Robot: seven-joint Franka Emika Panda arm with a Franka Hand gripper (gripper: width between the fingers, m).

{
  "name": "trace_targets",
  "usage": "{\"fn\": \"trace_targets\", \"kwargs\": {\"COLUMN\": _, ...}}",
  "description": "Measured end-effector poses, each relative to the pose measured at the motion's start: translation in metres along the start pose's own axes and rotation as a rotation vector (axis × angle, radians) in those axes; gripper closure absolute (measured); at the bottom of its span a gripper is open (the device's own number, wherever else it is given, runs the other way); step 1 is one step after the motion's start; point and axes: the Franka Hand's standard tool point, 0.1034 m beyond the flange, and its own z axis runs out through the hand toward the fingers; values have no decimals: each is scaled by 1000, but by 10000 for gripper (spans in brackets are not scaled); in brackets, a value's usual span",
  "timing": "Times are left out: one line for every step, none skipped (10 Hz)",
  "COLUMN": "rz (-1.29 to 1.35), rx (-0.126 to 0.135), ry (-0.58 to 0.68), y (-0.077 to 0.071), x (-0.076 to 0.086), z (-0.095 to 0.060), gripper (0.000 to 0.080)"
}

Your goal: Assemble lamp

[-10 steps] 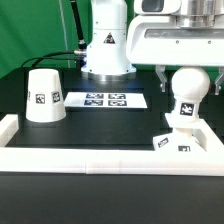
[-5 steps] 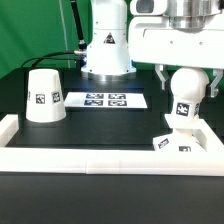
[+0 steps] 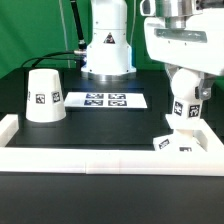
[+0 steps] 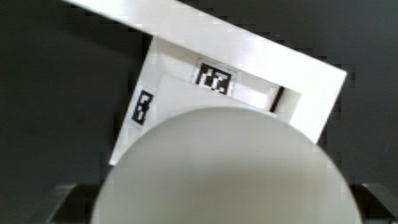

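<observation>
Over on the exterior view's right, the gripper (image 3: pixel 187 85) had its jaws clamped on the bulb (image 3: pixel 183 97), stem upright and meeting the base (image 3: pixel 176 142). The shade (image 3: pixel 42 96) sat well apart on the left, past the marker board (image 3: pixel 105 100). Wrist view was mostly bulb, with the tagged base just beyond it.

I have the arm (image 3: pixel 186 38) coming in from above on the exterior view's right. The gripper (image 3: pixel 187 83) points downward and is tilted off vertical. Its two dark fingers (image 3: pixel 166 72) stand on opposite sides of the bulb (image 3: pixel 185 90). They appear clamped on it, but neither view shows the contact clearly.
</observation>
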Motion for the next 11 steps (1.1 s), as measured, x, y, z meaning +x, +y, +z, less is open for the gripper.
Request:
{"fn": "trace_targets", "kwargs": {"rz": 46, "rx": -2, "ry": -8, "y": 0, "x": 0, "z": -1, "gripper": 220}}
{"fn": "trace_targets", "kwargs": {"rz": 69, "rx": -1, "ry": -10, "y": 0, "x": 2, "z": 0, "gripper": 220}}
{"fn": "trace_targets", "kwargs": {"rz": 137, "rx": 6, "ry": -25, "y": 0, "x": 2, "z": -1, "gripper": 220}}
{"fn": "trace_targets", "kwargs": {"rz": 153, "rx": 6, "ry": -26, "y": -1, "x": 1, "z": -1, "gripper": 220}}
{"fn": "trace_targets", "kwargs": {"rz": 173, "rx": 11, "ry": -25, "y": -2, "x": 1, "z": -1, "gripper": 219}}
{"fn": "trace_targets", "kwargs": {"rz": 172, "rx": 12, "ry": -25, "y": -2, "x": 0, "z": -1, "gripper": 219}}
{"fn": "trace_targets", "kwargs": {"rz": 92, "rx": 11, "ry": -21, "y": -2, "x": 0, "z": -1, "gripper": 116}}
{"fn": "trace_targets", "kwargs": {"rz": 10, "rx": 11, "ry": -22, "y": -1, "x": -1, "z": 0, "gripper": 116}}
{"fn": "trace_targets", "kwargs": {"rz": -40, "rx": 7, "ry": -22, "y": 1, "x": -1, "z": 2, "gripper": 102}}
{"fn": "trace_targets", "kwargs": {"rz": -156, "rx": 2, "ry": -19, "y": 2, "x": -1, "z": 3, "gripper": 102}}
{"fn": "trace_targets", "kwargs": {"rz": -283, "rx": -3, "ry": -14, "y": 2, "x": -4, "z": 3, "gripper": 101}}
